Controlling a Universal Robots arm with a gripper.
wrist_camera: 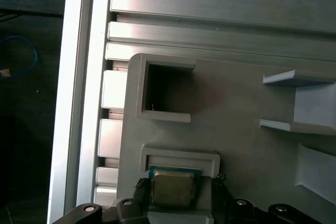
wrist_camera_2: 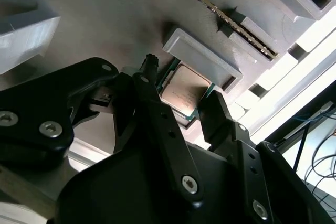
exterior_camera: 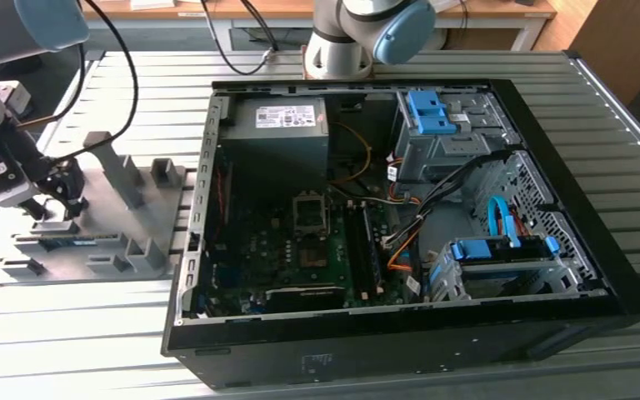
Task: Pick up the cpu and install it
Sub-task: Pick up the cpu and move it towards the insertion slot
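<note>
The cpu (wrist_camera_2: 185,88) is a small square chip with a dull metal top and a green edge, lying in a shallow pocket of the grey fixture (exterior_camera: 120,208) on the exterior view's left. It also shows in the first wrist view as the cpu (wrist_camera: 171,188). My gripper (exterior_camera: 59,208) hangs low over that pocket. In both wrist views its black fingers (wrist_camera_2: 152,85) stand on either side of the chip, and a narrow gap shows at one side. The gripper (wrist_camera_2: 184,97) (wrist_camera: 178,184) is open around the cpu. The dark socket (exterior_camera: 311,213) sits on the board inside the computer case.
The open black computer case (exterior_camera: 409,325) lies on the slatted metal table (exterior_camera: 632,125), with a power supply (exterior_camera: 281,121), cables and blue drive bays inside. A long memory stick (wrist_camera_2: 226,14) stands in the fixture near the cpu. Raised grey holders (exterior_camera: 114,162) surround the gripper.
</note>
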